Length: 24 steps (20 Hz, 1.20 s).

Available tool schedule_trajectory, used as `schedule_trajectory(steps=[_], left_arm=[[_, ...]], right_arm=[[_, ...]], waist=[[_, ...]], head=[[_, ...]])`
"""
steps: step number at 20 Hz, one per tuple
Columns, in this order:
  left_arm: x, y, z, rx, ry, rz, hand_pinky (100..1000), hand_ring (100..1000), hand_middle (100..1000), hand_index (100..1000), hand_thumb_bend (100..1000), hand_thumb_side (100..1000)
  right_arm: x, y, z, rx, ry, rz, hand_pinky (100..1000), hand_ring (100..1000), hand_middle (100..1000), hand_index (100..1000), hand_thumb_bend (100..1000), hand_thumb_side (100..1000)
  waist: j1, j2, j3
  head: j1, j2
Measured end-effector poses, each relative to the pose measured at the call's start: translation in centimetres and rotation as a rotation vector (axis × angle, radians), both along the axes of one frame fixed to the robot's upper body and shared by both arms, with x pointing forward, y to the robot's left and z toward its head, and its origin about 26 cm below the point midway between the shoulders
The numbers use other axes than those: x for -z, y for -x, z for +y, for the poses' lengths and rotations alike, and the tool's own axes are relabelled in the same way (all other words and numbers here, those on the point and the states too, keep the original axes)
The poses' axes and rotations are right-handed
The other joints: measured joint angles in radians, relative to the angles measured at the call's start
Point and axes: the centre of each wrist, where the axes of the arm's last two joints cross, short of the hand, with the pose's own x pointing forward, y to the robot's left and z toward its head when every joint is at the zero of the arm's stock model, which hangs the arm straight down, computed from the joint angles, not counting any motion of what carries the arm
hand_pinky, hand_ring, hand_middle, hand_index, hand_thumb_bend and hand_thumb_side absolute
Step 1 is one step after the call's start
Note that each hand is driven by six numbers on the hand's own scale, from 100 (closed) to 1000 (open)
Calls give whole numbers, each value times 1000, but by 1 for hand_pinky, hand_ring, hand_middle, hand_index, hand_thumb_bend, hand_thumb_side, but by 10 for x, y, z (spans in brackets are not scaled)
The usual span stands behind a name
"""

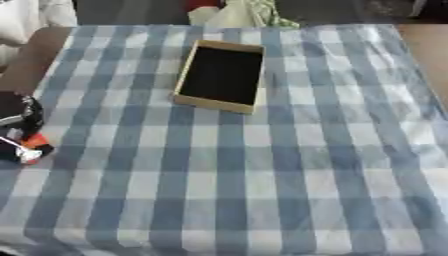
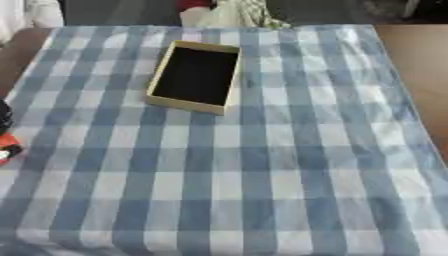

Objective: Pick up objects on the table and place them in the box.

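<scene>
Tan box (image 1: 186, 101), dark inside, sits open on the blue-checked tablecloth (image 1: 262, 175), far centre. Left hand (image 1: 19, 125) at the left edge, near an orange-red thing (image 1: 37, 143), possibly held; finger state cannot be told. Right hand out of view.

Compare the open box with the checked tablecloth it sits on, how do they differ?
The box is tan-rimmed with a plain dark inside; the tablecloth is blue-and-white checks. The box is small and sits toward the far end; the tablecloth covers nearly the whole table. The box has raised walls; the tablecloth lies flat. Both look rectangular. At the left edge, the left hand shows with something orange.
</scene>
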Motion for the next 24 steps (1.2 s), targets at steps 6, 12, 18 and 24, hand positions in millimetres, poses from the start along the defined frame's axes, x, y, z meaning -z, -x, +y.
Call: schedule_trajectory(steps=[6, 12, 18, 24], left_arm=[[-9, 6, 7, -52, -42, -15, 588, 779, 719, 907, 470, 520], [-6, 7, 13, -88, -47, -7, 586, 780, 749, 909, 514, 539], [2, 6, 25, -129, -88, 7, 570, 801, 757, 855, 479, 510], [11, 2, 28, -136, -80, -3, 429, 649, 577, 662, 438, 475]], right_arm=[[0, 0, 0, 0, 0, 1, 749, 754, 687, 769, 100, 626], [0, 0, 0, 0, 0, 3, 750, 755, 686, 769, 100, 625], [0, 0, 0, 0, 1, 4, 749, 755, 686, 769, 100, 625], [1, 1, 0, 0, 1, 8, 749, 756, 685, 769, 100, 625]], waist=[[0, -1, 4], [-1, -1, 4], [-4, -2, 4], [-4, -2, 2]], head=[[0, 0], [0, 0], [0, 0], [1, 0]])
